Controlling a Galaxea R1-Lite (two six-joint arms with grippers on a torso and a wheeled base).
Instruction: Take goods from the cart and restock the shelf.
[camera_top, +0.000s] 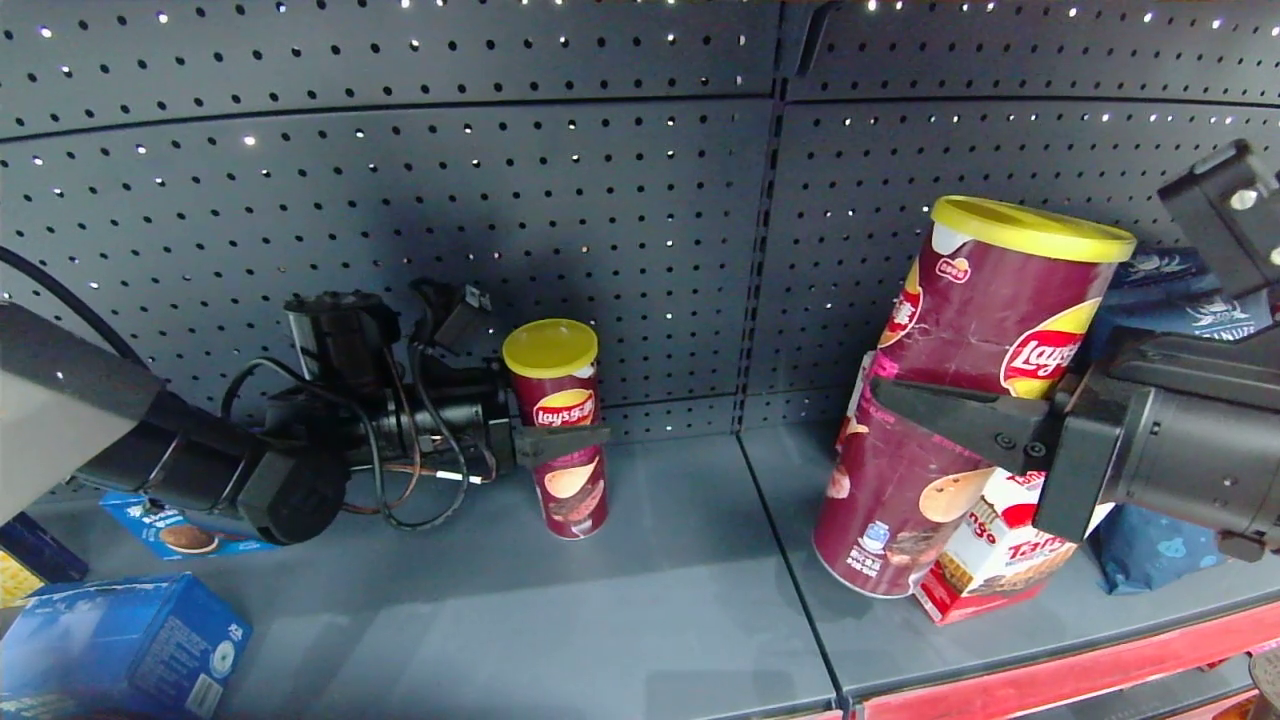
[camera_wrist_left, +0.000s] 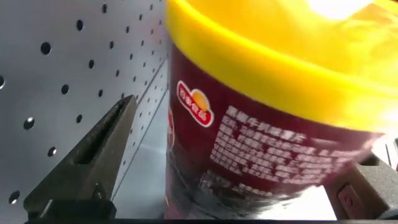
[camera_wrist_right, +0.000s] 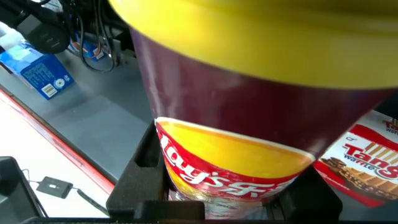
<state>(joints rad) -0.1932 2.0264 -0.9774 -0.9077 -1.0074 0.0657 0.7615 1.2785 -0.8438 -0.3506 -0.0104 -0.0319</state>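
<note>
Left fingers (camera_top: 560, 437) released: they straddle left chip can (camera_top: 570, 490), one finger standing off can wall, gap visible in wrist view. Can upright, seemingly resting on shelf (camera_top: 680, 600), left of slotted post (camera_top: 770, 270), close to pegboard back; likely set deep to leave front row free.

Right fingers (camera_top: 950, 415) clenched on right chip can (camera_top: 985, 290) at mid-body. Can tilted, right of post, just beside red biscuit box (camera_top: 985, 570), blue bags (camera_top: 1150, 560) farther right. Judgement: held for placing, not yet stood down.

Blue cookie boxes (camera_top: 120, 640) far left of post.
</note>
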